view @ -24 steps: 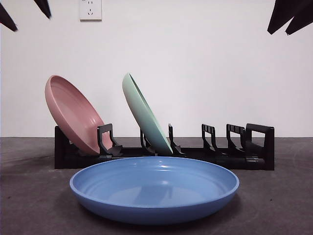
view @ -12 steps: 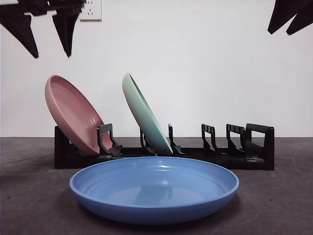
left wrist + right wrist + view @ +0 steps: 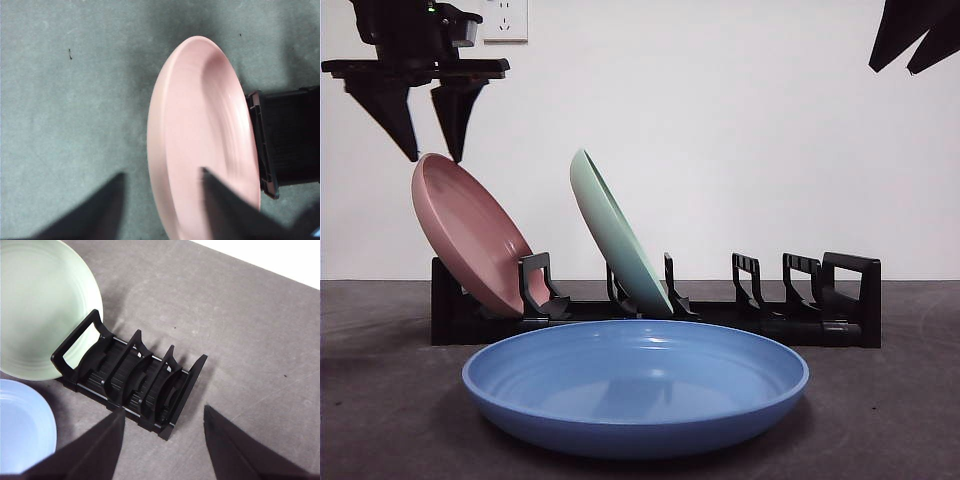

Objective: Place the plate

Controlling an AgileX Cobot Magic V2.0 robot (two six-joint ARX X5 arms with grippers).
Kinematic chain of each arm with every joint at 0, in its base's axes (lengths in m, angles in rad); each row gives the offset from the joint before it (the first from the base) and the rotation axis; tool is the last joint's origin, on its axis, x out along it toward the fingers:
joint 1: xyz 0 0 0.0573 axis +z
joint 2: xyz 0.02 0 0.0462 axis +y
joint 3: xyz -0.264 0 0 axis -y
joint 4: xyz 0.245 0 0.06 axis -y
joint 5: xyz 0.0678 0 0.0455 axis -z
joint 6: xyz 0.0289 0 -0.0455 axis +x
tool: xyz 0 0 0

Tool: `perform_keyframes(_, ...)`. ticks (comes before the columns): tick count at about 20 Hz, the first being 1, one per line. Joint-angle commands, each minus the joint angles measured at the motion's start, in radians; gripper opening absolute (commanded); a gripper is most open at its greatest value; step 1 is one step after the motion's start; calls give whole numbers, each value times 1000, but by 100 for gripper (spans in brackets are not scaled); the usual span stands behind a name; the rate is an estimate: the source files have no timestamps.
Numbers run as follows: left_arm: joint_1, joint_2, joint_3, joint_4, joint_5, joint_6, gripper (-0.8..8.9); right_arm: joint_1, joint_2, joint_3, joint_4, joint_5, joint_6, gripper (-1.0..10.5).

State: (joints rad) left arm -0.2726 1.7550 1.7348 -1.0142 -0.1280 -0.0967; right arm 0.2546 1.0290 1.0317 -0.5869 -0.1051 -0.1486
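While the blue plate [image 3: 635, 385] is lying flat on the table [image 3: 380, 400] just in front of the black rack [image 3: 820, 325], you are looking at a job barely begun. The pink plate [image 3: 470, 235] and the green plate [image 3: 617, 235] are leaning in their slots. Your left gripper [image 3: 423, 122] is hovering over the pink plate's rim, jaws spread and holding nothing. Your right gripper [image 3: 162, 440] is waiting high, jaws likewise apart, and the rack's right-hand slots are standing free.
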Motion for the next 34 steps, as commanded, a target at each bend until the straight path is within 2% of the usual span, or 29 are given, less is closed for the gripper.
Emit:
perform_keyframes(1, -3, 26, 31, 14, -4, 6, 83, 4, 8, 17, 6, 0, 12, 244)
perform_keyframes(16, -3, 28, 31, 6, -3, 6, 81, 4, 8, 17, -9, 0, 12, 245)
perform_keyframes(19, -3, 32, 31, -6, -3, 6, 15, 4, 8, 17, -17, 0, 12, 245)
perform_keyframes(25, -3, 31, 45, -14, -8, 7, 15, 4, 8, 17, -17, 0, 15, 245)
perform_keyframes(34, -3, 31, 264, -143, -148, 60, 15, 4, 8, 17, -20, 0, 18, 244)
